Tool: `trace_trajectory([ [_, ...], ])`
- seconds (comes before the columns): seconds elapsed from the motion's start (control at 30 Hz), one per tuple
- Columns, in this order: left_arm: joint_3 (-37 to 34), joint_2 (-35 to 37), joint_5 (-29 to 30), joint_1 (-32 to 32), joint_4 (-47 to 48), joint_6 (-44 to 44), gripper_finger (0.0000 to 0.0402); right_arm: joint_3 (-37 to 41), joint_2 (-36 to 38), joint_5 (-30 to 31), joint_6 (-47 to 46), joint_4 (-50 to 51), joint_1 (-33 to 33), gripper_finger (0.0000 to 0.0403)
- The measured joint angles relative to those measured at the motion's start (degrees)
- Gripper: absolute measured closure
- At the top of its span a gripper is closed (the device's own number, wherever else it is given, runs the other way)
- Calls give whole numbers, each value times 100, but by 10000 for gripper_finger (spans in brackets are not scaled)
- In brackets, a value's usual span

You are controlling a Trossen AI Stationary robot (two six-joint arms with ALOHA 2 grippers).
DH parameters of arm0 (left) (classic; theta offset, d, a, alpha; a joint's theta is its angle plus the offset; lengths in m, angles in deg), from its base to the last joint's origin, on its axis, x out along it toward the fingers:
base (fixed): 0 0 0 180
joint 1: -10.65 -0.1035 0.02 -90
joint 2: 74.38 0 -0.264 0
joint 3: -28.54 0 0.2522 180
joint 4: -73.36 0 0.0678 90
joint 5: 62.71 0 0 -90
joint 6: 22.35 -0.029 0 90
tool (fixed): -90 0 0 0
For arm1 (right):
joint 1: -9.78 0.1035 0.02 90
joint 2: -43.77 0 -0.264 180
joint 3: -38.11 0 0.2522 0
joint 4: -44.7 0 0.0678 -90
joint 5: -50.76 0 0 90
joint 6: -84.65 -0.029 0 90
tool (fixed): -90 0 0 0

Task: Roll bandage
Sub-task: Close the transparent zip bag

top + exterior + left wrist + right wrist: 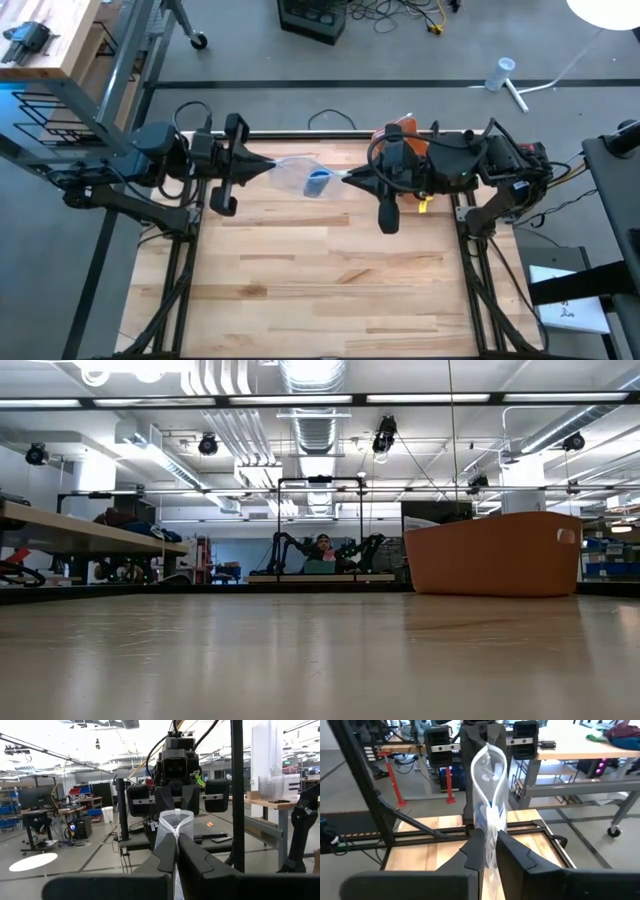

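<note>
Overhead pipes and strip lights are running across the workshop behind the wooden desk, which is lying between two dark arms near its far edge. An orange bin is standing at the far right corner. Both arms are holding a clear plastic bag stretched in the air between them above the far edge. Something blue is hanging inside it. The left gripper is pinching one end, jaws pressed together; the right gripper is pinching the other end.
</note>
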Motion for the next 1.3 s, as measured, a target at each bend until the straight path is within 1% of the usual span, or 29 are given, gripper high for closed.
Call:
trace_trajectory([
  [0.17, 0, -36, 0, 0, 90, 37, 401, 0, 0, 20, 28, 2, 0, 397],
  [0.4, 0, -2, 0, 0, 190, 205, 395, 0, 3, 11, 16, 144, 0, 402],
  [0.57, 0, 115, 32, 0, 311, 345, 357, -33, 11, 9, -26, 410, 0, 402],
  [0.7, 0, 106, 448, 0, 808, 461, 312, -33, 8, 8, -81, 693, -8, 402],
  [0.77, 0, 28, 538, 0, 850, 507, 289, -16, -3, 4, -166, 919, -31, 403],
  [0.83, 0, -60, 530, 0, 836, 593, 266, 33, -29, 9, -318, 1222, -75, 403],
  [0.97, 0, -322, 206, 19, 702, 369, 230, 173, -122, 7, -556, 1742, -172, 403],
  [1.1, 0, -600, 138, 33, 454, 354, 218, 316, -178, -67, -649, 1756, -230, 403],
  [1.3, 0, -1022, 109, 42, 320, 290, 221, 336, -328, -199, -640, 1643, -250, 403],
])
